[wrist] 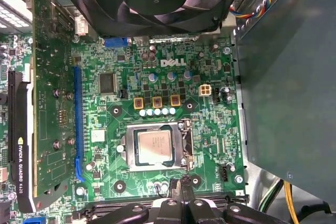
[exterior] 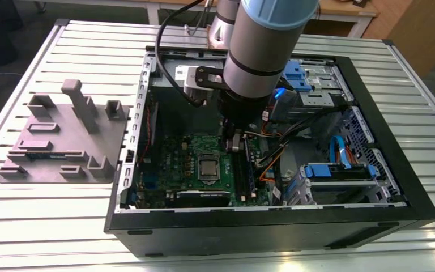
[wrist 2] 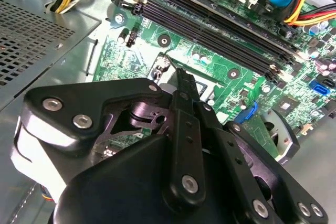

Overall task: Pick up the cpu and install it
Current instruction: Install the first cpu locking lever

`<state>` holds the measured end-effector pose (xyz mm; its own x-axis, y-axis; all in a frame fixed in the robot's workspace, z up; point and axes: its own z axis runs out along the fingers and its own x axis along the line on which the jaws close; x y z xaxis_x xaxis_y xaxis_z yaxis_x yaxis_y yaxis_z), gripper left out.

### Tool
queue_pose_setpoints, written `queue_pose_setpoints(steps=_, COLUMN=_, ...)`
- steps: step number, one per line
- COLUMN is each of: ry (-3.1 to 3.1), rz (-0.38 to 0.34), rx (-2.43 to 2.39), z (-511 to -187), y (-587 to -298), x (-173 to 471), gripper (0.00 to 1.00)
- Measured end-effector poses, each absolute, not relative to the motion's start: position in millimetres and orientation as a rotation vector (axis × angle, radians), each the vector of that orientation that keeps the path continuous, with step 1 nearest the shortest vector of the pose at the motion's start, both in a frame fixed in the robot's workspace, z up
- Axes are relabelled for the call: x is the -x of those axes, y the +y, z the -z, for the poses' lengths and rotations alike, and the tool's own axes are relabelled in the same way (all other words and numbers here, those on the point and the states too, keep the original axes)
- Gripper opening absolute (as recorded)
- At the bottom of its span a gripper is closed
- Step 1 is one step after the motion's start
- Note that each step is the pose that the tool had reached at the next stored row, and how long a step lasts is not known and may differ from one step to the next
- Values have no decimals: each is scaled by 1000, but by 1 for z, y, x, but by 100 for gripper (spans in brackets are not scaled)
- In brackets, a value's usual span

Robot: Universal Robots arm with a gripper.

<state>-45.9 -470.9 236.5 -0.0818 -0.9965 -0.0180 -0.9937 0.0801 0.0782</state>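
We see cpu (wrist: 155, 148) seated in socket (wrist: 185, 153) on motherboard (wrist: 210, 72); gripper (wrist: 181, 186) just beside socket, fingers pressed together, holding nothing.

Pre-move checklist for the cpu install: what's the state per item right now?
1. The cpu lies flat inside the socket: ok.
2. The gripper is shut with nothing between its fingers: ok.
3. The gripper is off the cpu, over the board between the socket and the memory slots: ok.
4. Socket lever is latched: cannot tell.
5. The orange cables are free of the arm. They run close beside it in the exterior view: cannot tell.
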Motion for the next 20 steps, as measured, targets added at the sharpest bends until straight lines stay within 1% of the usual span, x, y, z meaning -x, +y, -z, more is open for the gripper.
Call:
queue_pose_setpoints(steps=4, ry=-2278, rz=105, rx=-2100, z=-236, y=-471, x=46, gripper=10)
queue_pose_setpoints(steps=8, ry=-2264, rz=71, rx=-2087, z=-236, y=-472, x=46, gripper=10)
queue_pose_setpoints(steps=12, ry=-2261, rz=67, rx=-2087, z=-234, y=-478, x=46, gripper=10)
queue_pose_setpoints(steps=20, ry=-2224, rz=66, rx=-2113, z=-223, y=-480, x=46, gripper=10)
